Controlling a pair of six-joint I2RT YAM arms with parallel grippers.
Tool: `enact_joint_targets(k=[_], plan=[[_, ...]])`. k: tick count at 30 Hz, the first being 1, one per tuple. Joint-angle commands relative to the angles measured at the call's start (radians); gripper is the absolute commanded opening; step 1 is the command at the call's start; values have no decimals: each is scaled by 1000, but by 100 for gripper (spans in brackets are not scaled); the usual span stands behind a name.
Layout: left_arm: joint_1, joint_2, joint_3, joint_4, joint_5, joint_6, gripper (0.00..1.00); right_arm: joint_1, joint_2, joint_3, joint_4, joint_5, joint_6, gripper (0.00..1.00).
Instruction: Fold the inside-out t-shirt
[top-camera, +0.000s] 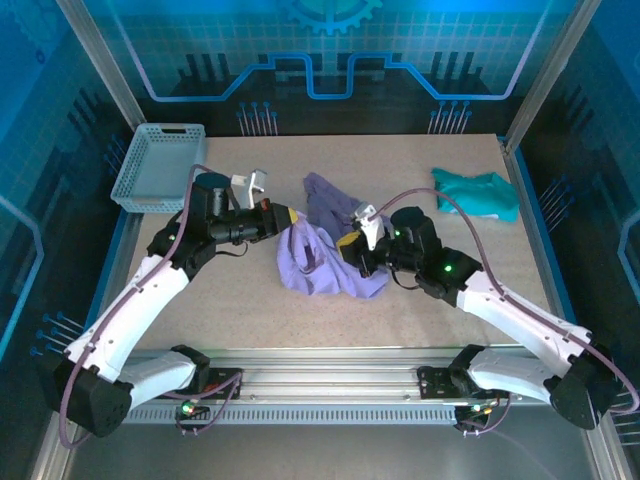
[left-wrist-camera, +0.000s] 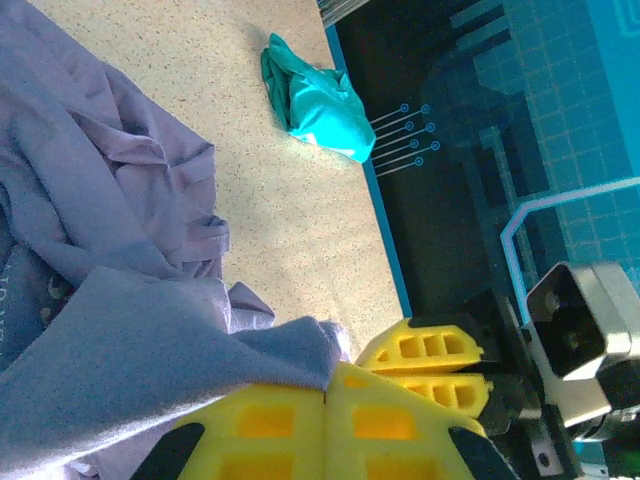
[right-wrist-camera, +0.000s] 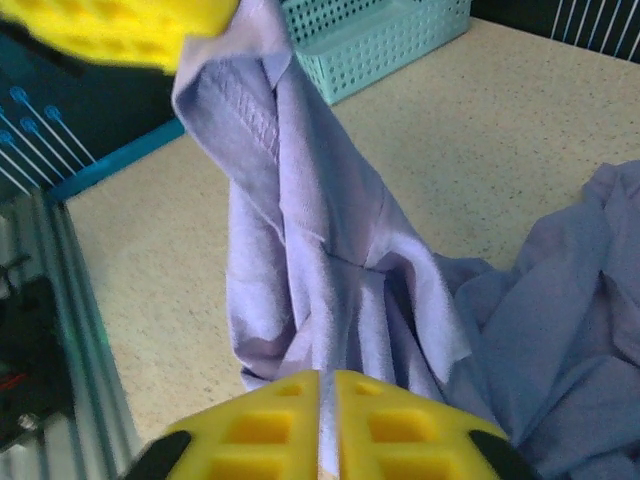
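While the left gripper pinches it, the t-shirt sits bunched mid-worktop, one fold hanging from that gripper. Only the left gripper clamps fabric; the right is empty. It looks thin, limp and light (it'll sag); best grabbed at the hems or shoulder seams.

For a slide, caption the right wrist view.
Left gripper alone pinches the lavender t-shirt, a band of it hanging from it above the table; basket behind.

Robot lab: aluminium frame, printed backdrop
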Motion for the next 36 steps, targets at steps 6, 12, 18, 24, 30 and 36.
enact_joint_targets(k=[6,12,18,24,30,36], plan=[[8,-14,36,-2,20,12,0,116,161,107,-15,259,15,56],[8,-25,18,1,18,7,0,93,263,165,7,234,7,35],[18,-32,23,-17,-27,35,0,-1,170,111,25,-83,-3,0],[47,-18,65,-101,-150,134,0,-147,65,38,57,-443,34,0],[47,26,79,-129,-194,186,0,-185,82,36,116,-582,86,0],[45,71,95,-199,-294,232,6,-184,118,41,197,-602,148,0]])
